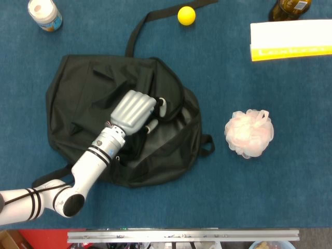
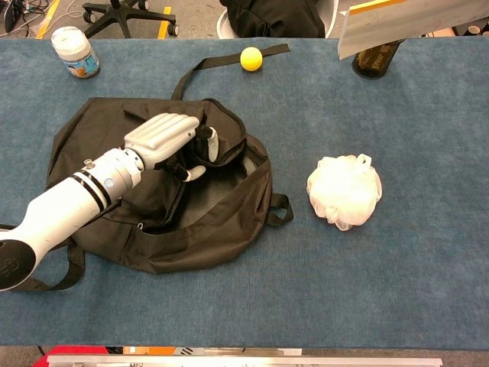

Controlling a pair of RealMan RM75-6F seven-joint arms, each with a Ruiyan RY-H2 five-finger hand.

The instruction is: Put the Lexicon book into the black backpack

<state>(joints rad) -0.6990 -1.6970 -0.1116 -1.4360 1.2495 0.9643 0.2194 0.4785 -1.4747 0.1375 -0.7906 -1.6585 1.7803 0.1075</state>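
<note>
We can make out faint lettering along the yellow band of the white book at the surface's far right edge, too blurred to spell out. The brown bottle and the white jar carry labels, but we cannot read either.

Table top is covered edge to edge in blue carpet-like fabric, evenly lit, no hard shadows; a metal rail runs along its near edge, with a strip of red below it at the left. Past the far edge in the chest view: grey floor with yellow tape lines, the wheeled base of an office chair, and something dark and bulky beside a white curved part.
</note>
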